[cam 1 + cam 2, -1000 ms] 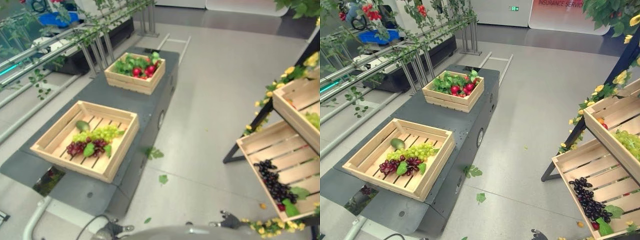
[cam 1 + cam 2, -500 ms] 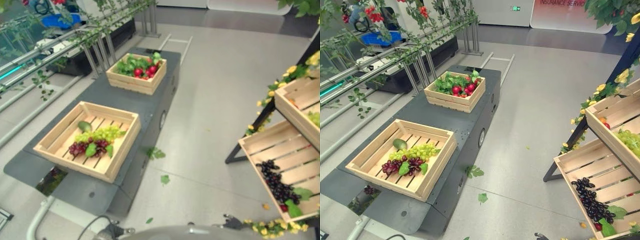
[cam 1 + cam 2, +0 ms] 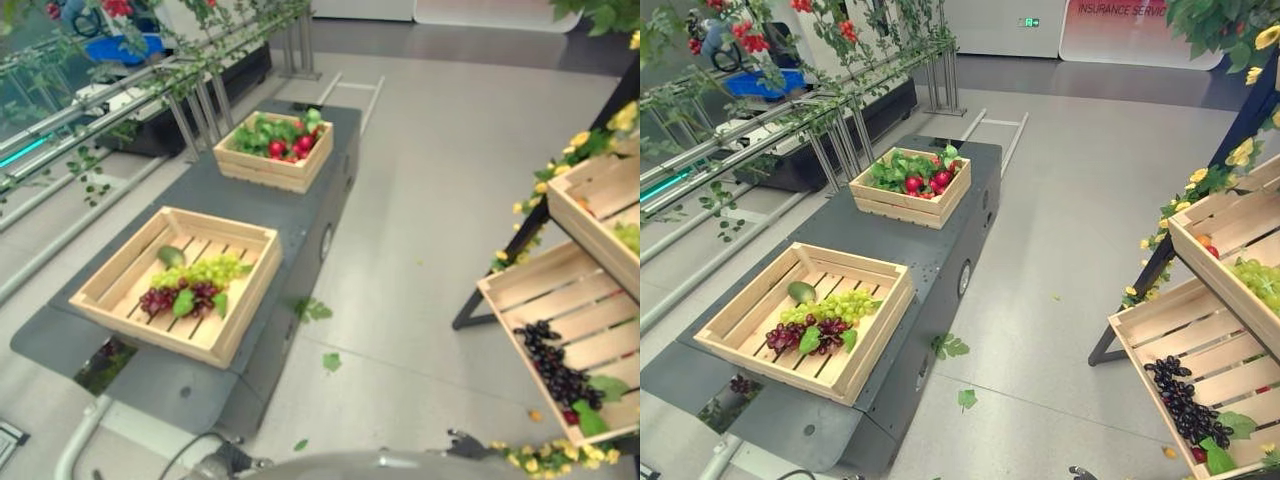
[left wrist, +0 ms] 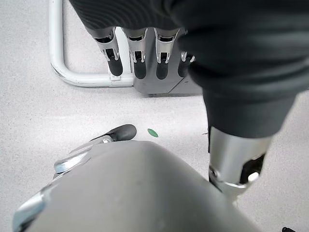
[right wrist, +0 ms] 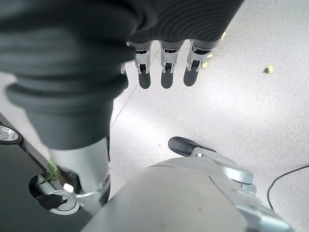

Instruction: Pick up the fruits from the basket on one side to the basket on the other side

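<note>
I hold the left robot hand (image 4: pixel 145 53) and right robot hand (image 5: pixel 164 58) straight-fingered, empty, hanging floorward; grapes (image 3: pixel 195 282) wait in the near crate (image 3: pixel 120 318) on the surface (image 3: pixel 215 195).

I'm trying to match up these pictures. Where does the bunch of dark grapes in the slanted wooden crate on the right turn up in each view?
Left eye view: dark grapes at the lower right, lying in the lower slanted crate.
Right eye view: same bunch at the lower right, closer to the bottom edge.
Left wrist view: not in it.
Right wrist view: not in it.
Shared landmark: the wooden crate of green and red grapes on the dark platform, left in both eye views.
</note>
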